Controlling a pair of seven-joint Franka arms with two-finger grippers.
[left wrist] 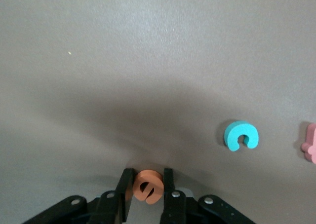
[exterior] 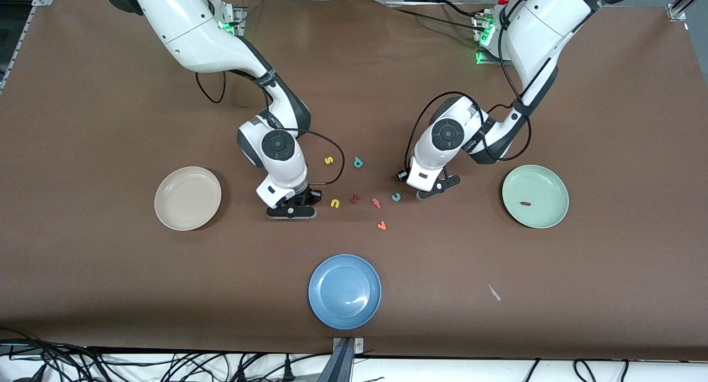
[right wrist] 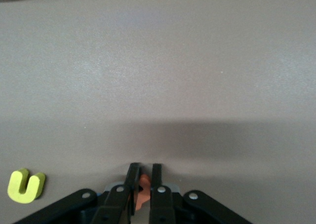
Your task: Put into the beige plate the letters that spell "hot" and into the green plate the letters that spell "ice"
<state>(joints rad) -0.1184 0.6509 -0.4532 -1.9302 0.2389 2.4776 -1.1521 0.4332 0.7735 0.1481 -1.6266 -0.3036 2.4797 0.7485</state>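
Observation:
My left gripper is down at the table beside the teal c, shut on the orange e. In the front view the left gripper is between the teal c and the green plate, which holds the dark red i. My right gripper is shut on the orange t, most of it hidden by the fingers. The right gripper is low over the table between the beige plate and the yellow u.
A blue plate lies nearest the front camera. Loose letters lie between the grippers: a yellow s, a teal p, a dark red letter, a salmon f-like letter and an orange v.

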